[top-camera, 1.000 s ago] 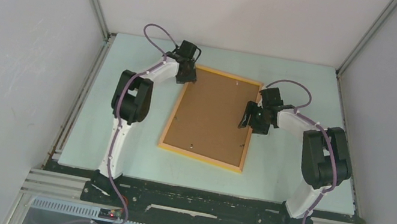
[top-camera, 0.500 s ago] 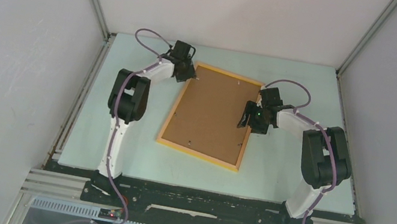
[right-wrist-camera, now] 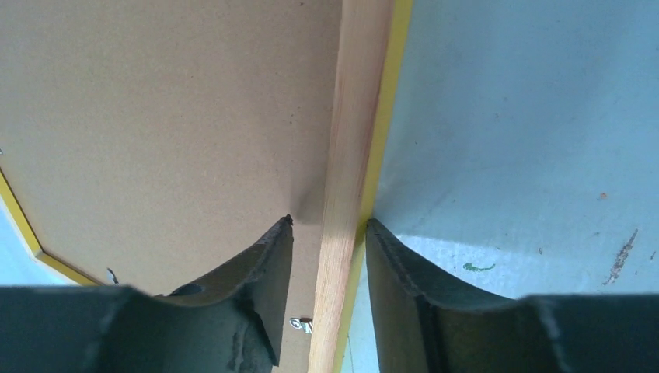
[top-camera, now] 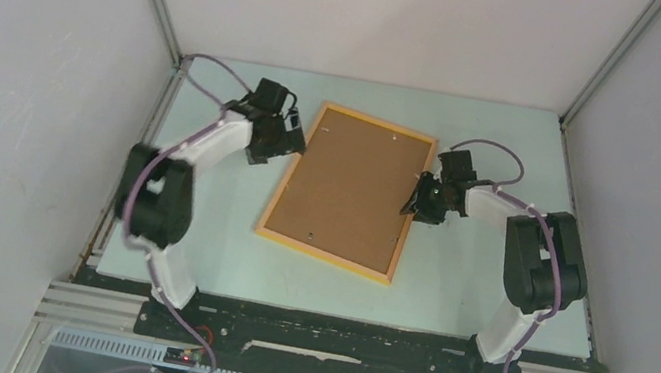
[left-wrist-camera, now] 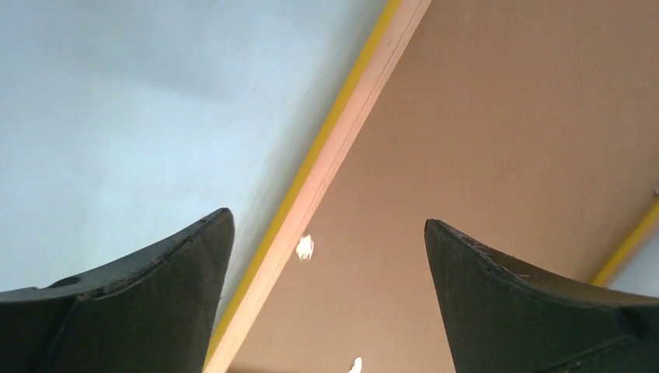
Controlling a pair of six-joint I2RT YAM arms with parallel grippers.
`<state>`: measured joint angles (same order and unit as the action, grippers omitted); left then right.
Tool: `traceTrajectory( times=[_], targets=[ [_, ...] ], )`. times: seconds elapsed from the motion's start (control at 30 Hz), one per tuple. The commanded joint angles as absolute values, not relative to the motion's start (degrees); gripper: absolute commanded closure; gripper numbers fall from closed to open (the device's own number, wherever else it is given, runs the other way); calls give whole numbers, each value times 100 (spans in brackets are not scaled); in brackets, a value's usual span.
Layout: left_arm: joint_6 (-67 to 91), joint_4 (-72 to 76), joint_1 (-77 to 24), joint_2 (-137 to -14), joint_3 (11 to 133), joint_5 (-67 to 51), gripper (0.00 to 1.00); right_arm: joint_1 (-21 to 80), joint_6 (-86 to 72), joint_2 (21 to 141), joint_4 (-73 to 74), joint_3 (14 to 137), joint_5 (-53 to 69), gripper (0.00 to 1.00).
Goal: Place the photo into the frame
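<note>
Two arms are working, and from overhead the frame (top-camera: 325,254) lies back-up and skewed in the middle of the tabletop (top-camera: 451,288), with a brown backing board (top-camera: 347,184) filling it. The left pincer (top-camera: 293,143) sits just beside the upper part of the left rail. The right pincer (top-camera: 417,201) is on the right rail, about halfway along. I can't find the photo anywhere. If it is in the frame, the board covers it, and I can't confirm that. My worry is that a tug from one side would swing the frame around the other pincer.

In the left wrist view, the left pincer (left-wrist-camera: 326,217) is spread wide and holds nothing, and the frame (left-wrist-camera: 342,148) rail runs up between its fingers. Closing from here could catch the rail crooked or scrape the backing board (left-wrist-camera: 505,116). Two pale specks (left-wrist-camera: 305,247) near the bottom are too blurred to name.

In the right wrist view, the right pincer (right-wrist-camera: 328,223) is narrow, with one finger on each side of the frame (right-wrist-camera: 357,93) rail. The outer finger looks to be touching the yellow edge, but a sliver of backing board (right-wrist-camera: 155,101) shows beside the inner finger, so I can't tell whether it is truly clamped. If the grip is loose, the rail could slip out. If it is tight, a lift might twist the frame and pop the board. A small metal clip (right-wrist-camera: 301,322) peeks out at the bottom, half hidden.
</note>
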<state>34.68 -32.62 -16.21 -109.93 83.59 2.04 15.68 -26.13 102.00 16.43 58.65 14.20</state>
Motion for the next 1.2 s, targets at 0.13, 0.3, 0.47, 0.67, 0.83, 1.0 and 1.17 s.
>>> traceTrajectory(
  times=[0.13, 0.3, 0.47, 0.67, 0.83, 1.0, 1.17],
  targets=[
    [6791, -3402, -2154, -6592, 4308, 291, 10, 1657, -2953, 10270, 1698, 5656, 1375, 63],
    [9058, -2774, -2654, -5362, 2819, 82, 4, 1774, -2883, 10221, 1984, 5624, 1172, 74],
    [9243, -2714, -2848, -5940, 3075, 241, 0, 1966, -2884, 9899, 2172, 5327, 863, 80],
    [9030, -1775, -2714, -7651, 3313, -58, 11, 2213, -3063, 9337, 2096, 4738, 898, 80],
    [7541, -2007, -2449, -8691, 4546, 925, 21, 2604, -3175, 8745, 2083, 4290, 1045, 81],
    [5200, -2437, -2272, -9764, 5890, 1647, 21, 3454, -3198, 8299, 1965, 4000, 1287, 81],
    [4019, -2009, -1759, -10244, 6029, 764, 14, 4114, -3072, 8121, 1915, 4047, 1599, 62]
  ],
)
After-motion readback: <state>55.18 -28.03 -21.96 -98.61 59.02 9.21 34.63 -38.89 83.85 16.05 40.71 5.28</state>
